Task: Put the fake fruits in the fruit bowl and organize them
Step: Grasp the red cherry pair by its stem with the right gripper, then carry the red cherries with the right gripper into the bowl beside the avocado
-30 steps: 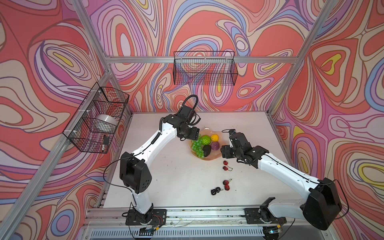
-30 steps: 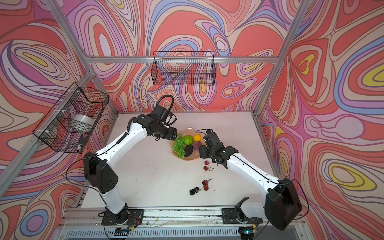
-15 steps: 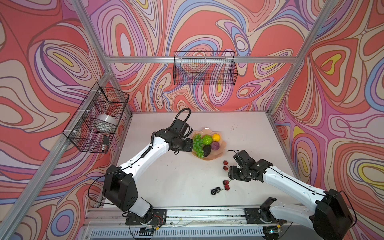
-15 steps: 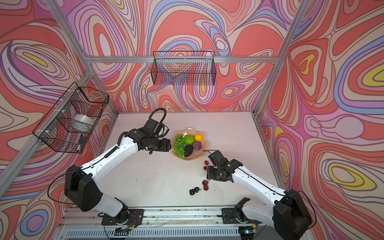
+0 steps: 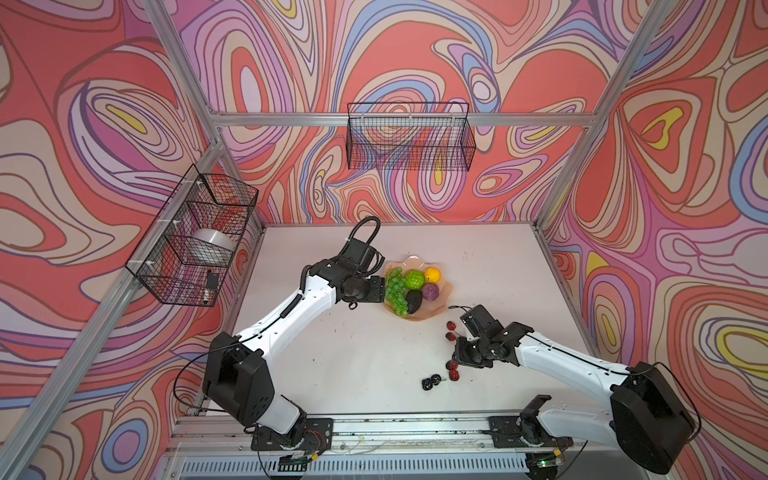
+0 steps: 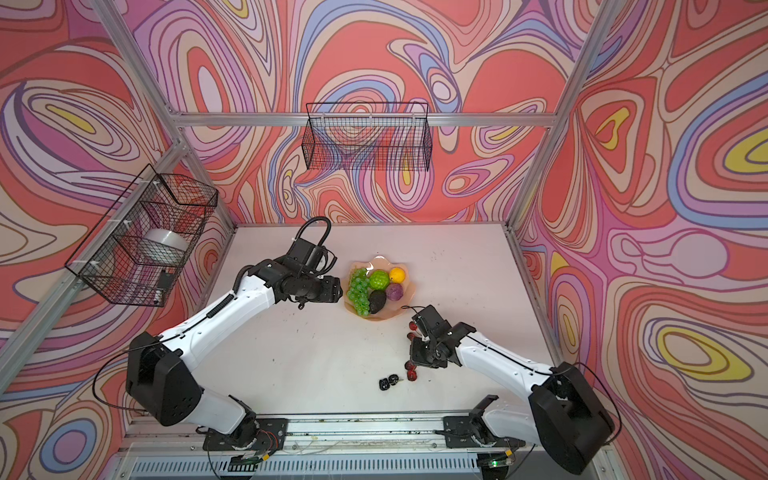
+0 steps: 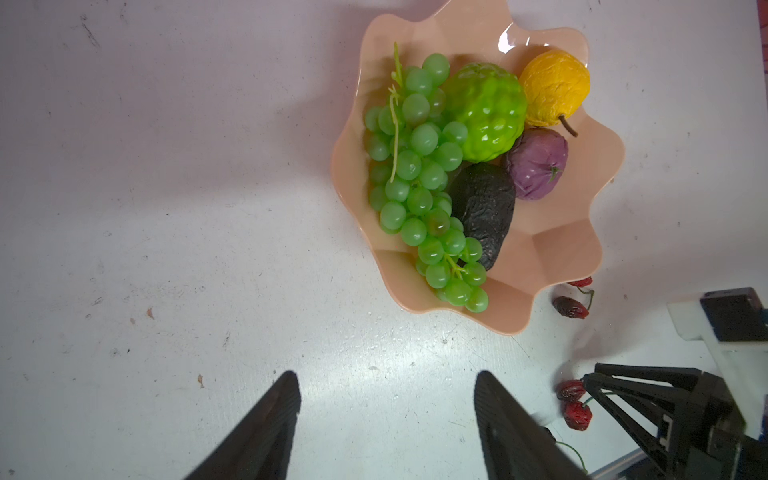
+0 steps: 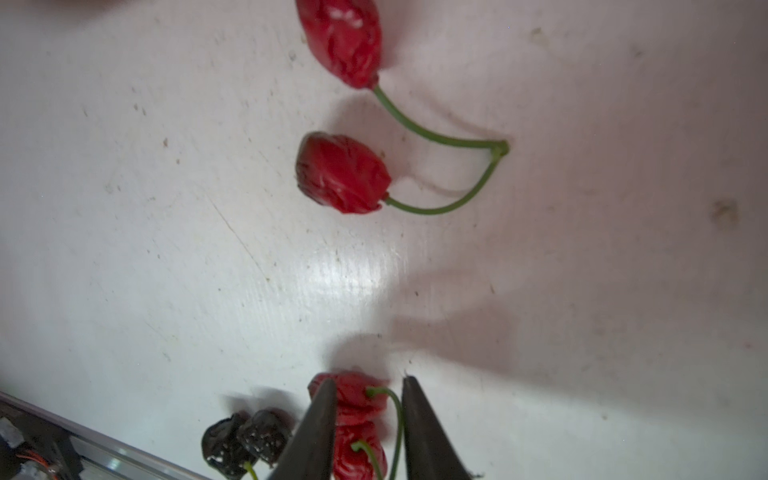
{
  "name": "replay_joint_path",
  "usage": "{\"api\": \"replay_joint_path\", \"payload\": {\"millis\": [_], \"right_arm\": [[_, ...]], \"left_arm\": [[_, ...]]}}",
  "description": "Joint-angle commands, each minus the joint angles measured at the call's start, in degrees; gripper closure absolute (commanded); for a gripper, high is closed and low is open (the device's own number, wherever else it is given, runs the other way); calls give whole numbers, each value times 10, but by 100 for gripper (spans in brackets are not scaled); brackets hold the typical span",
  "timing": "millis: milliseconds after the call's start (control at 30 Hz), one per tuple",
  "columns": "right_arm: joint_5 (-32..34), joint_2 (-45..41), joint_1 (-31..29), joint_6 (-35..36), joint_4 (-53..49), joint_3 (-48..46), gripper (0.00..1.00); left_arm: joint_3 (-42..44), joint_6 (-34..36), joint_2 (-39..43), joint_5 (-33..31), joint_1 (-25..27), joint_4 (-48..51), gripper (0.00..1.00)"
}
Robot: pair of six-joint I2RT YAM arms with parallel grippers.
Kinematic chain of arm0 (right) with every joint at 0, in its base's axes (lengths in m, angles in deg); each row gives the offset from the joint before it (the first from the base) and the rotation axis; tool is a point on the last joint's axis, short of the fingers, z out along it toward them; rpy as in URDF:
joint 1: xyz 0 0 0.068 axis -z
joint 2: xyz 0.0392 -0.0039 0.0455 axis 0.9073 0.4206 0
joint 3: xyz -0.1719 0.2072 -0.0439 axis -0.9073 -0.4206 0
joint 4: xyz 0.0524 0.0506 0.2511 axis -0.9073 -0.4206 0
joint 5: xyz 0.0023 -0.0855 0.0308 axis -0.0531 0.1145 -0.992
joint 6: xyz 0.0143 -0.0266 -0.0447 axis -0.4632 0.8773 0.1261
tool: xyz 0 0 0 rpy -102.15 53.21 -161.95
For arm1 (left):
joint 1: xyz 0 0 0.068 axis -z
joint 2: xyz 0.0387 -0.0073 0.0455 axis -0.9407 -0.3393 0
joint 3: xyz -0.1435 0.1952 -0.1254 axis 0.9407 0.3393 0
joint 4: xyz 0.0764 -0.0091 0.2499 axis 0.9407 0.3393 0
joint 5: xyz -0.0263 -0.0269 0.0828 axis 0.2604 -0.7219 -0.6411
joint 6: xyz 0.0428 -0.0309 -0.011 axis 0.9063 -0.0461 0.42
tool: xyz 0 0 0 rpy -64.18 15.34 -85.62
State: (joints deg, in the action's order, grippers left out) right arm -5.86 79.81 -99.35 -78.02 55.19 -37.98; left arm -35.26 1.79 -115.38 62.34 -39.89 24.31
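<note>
Red wrinkled plastic cherry pair (image 8: 353,395) sat btwn right gripper's (image 8: 370,382) narrow jaws, clamp unclear; best closing on stems (image 8: 398,415), lifting slow. Left gripper (image 7: 386,376) hung wide, empty.

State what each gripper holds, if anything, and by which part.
Left gripper: nothing, jaws open. Right gripper: jaws straddle the stems of a red cherry pair on the table; whether they grip cannot be told.

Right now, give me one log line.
left gripper: open beside peach scalloped bowl | right gripper: jaws astride stem of red cherry pair, grip unclear | loose: other cherry pair, black berry pair
</note>
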Motion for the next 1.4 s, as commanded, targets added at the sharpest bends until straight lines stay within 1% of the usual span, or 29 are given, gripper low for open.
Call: {"api": "replay_joint_path", "payload": {"millis": [0,100,167,267,300,467,533,667,767,900,1000,1167,1367], "right_arm": [[2,3,-3,1,15,-10,80],[2,-1,-3,0,11,-12,89],[3,-6,-3,1,9,-13,90],[11,-12,-3,1,7,-10,99],[14,-14,-3,2,5,-9,100],[30,-29,-3,11,-19,15,100],[43,-38,-3,20,-40,43,100],[77,-35,-2,61,-79,134,100],[102,6,3,115,-82,212,100],[96,87,21,176,-39,290,100],[80,145,32,198,-8,334,100],[62,211,47,196,38,367,100],[35,256,56,169,84,364,100]], "left_arm": [[3,-9,6,-5,-2,-2,30],[1,-9,3,-4,-3,-1,30],[1,-10,0,-2,-2,-2,30],[0,-11,-2,0,-3,-2,30],[0,-10,-2,-1,-3,-2,30],[3,-11,-1,-6,-3,2,30],[7,-14,1,-8,-2,3,30],[18,-23,10,-15,-3,-5,30],[21,-26,12,-12,-3,-6,31],[18,-27,17,-7,-2,0,30],[21,-32,29,-12,-3,3,30],[30,-35,46,-25,-3,11,31],[32,-33,48,-27,-3,15,30]]}}
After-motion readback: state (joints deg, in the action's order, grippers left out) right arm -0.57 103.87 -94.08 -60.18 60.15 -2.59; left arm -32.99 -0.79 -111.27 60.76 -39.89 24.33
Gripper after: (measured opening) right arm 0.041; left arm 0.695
